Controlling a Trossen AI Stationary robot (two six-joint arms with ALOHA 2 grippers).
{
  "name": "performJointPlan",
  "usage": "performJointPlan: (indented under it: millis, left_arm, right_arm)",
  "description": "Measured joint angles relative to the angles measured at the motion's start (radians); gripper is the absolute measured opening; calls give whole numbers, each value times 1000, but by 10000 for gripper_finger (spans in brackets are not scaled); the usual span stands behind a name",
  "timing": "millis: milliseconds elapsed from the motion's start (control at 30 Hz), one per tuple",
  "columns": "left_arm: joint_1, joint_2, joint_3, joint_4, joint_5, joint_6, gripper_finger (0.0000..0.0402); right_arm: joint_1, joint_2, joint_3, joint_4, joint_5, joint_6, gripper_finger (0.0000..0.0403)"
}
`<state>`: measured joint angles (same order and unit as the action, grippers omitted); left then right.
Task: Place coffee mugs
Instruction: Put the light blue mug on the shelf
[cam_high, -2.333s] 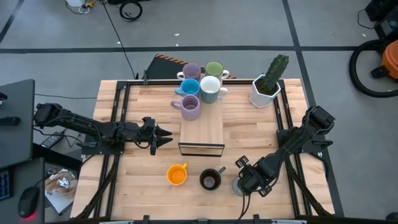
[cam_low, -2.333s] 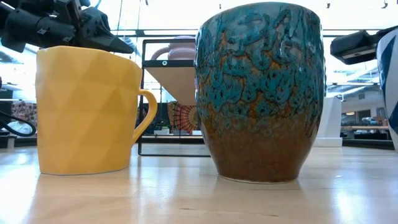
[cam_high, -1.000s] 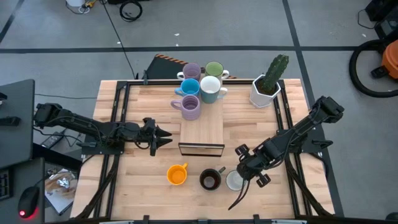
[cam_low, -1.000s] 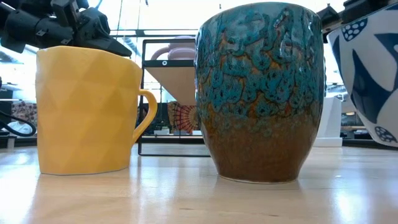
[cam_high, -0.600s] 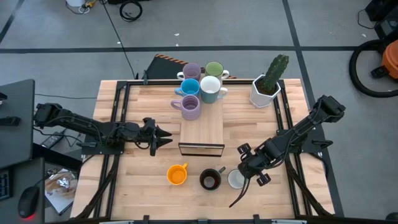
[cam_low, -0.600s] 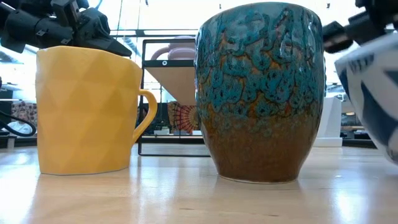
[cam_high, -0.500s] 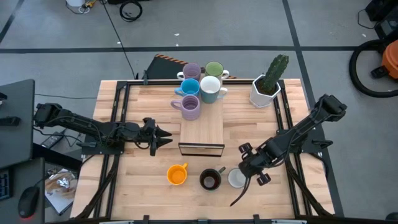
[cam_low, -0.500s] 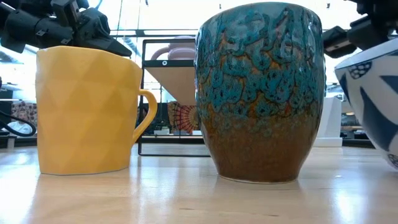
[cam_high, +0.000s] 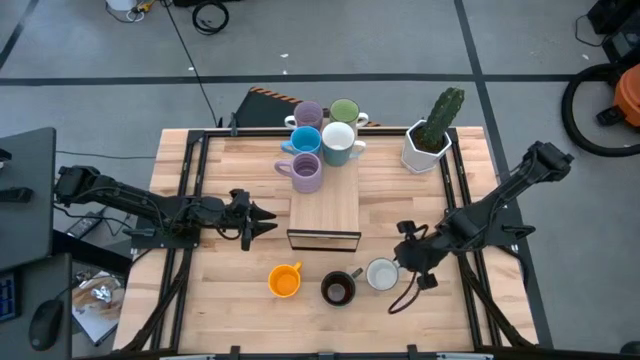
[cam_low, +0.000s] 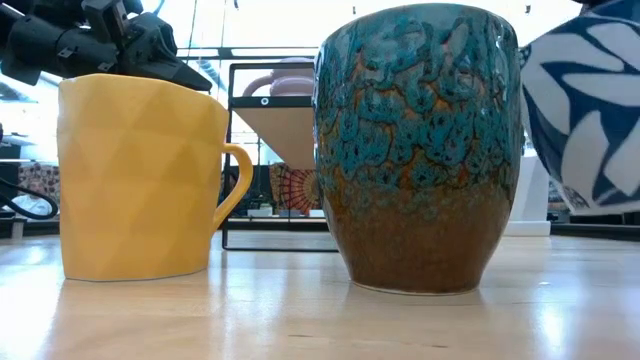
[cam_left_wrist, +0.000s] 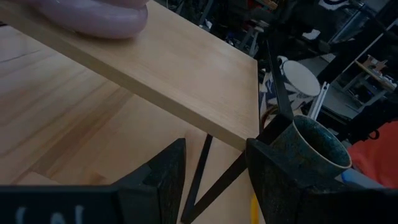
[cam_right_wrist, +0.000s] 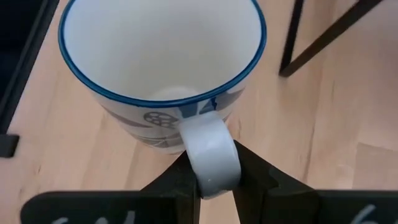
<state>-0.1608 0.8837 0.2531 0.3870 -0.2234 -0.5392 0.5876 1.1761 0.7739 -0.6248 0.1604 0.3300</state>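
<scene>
Right hand (cam_high: 408, 266) clenched on the handle of a white mug with blue pattern (cam_high: 381, 274), fingers (cam_right_wrist: 177, 183) pinching the handle from both sides; mug lifted clear of the bench (cam_high: 230, 290) in the low view, hanging just right of the dark glazed mug (cam_high: 337, 289) and in front of the wooden riser (cam_high: 325, 211). Dark glazed mug standing on the bench directly in front of the riser, orange mug (cam_high: 285, 280) just left of it, handle turned toward the riser. On the far half of the riser, five mugs bunched together: lilac mug (cam_high: 306, 172) nearest the riser's middle, light blue mug (cam_high: 304, 141) and white mug (cam_high: 338, 143) behind it, second lilac mug (cam_high: 307, 114) and green mug (cam_high: 344, 111) at the riser's far edge. Near half of the riser's top bare. Left hand (cam_high: 270, 219) released, fingers (cam_left_wrist: 163, 175) parted around nothing, hovering just left of the riser, pointing at it. White pot with cactus (cam_high: 432, 133) right of the riser, near the far bench edge.
</scene>
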Motion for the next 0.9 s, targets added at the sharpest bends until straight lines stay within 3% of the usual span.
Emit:
performJointPlan:
  millis: [433,900]
  left_arm:
    - [0,0,0,0,0,-2,173]
    - [0,0,0,0,0,-1,173]
  right_arm:
    - [15,-149,66,25,112,-70,69]
    - [-174,-126,312,-15,180,-205,69]
